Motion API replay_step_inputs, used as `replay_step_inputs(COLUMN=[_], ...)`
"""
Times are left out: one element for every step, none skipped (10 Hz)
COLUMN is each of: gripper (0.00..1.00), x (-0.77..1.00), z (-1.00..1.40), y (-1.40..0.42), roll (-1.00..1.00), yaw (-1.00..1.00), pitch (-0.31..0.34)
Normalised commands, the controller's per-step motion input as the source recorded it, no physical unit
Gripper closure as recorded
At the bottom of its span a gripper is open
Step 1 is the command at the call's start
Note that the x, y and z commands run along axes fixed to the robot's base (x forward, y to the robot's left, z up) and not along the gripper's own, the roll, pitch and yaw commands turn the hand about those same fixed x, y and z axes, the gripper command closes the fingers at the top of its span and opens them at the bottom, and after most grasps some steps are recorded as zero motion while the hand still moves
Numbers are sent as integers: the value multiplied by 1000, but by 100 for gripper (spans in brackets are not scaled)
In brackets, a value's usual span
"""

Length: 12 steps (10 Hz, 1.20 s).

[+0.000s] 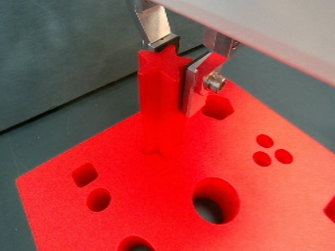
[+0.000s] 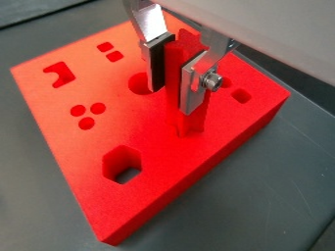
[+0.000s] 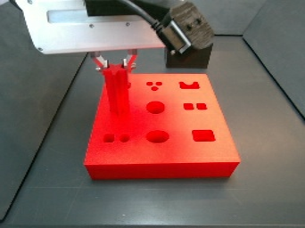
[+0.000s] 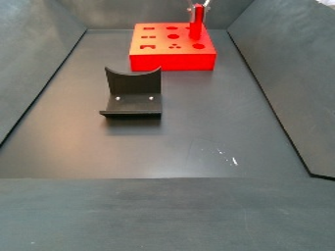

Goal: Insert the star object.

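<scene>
The pincer (image 1: 181,61) clasps the star object (image 1: 163,103), a slim red ridged peg, by its upper end, one silver finger (image 2: 152,37) on each side, and holds it upright over the red block (image 1: 157,181). The peg's lower end meets the block's top face in both wrist views, but red against red makes it impossible to tell whether it sits in a hole or only rests on the surface.

In a side view the arm's white housing (image 3: 89,28) cuts off the top of the pincer (image 3: 114,61); only the fingertips show, with the star object (image 3: 117,89) standing at the middle of the red block's left side. Round, square and irregular holes dot the block's top.

The other side view alone shows the whole dark counter (image 4: 197,137), with the fixture (image 4: 132,92), a dark L-shaped bracket, standing on it well apart from the red block (image 4: 171,47), which sits at the far end. There the star object (image 4: 198,25) is a small red sliver, and the pincer (image 4: 198,8) is too small to make out and cut by the frame edge.

No writing or brand can be read in any view.
</scene>
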Motion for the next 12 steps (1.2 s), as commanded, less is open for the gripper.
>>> replay_step_inputs(gripper=[100,100,100,100,100,100,100,100,100,100,100,100], x=[214,243,306,429,651,477,360,340,129,0,0,0], z=[-594,-629,-663,-654,-657,-611,-666,-677,-737,0,0,0], y=[-209,-217,-209,-137,-14,0,200,314,217,-17,0,0], roll=[336,320,306,320,319,287,187,169,94,40,13,0], yaw=[0,0,-34,-126,-334,-449,-580,-606,-651,0,0,0], pitch=[96,97,89,79,84,137,150,147,144,0,0,0])
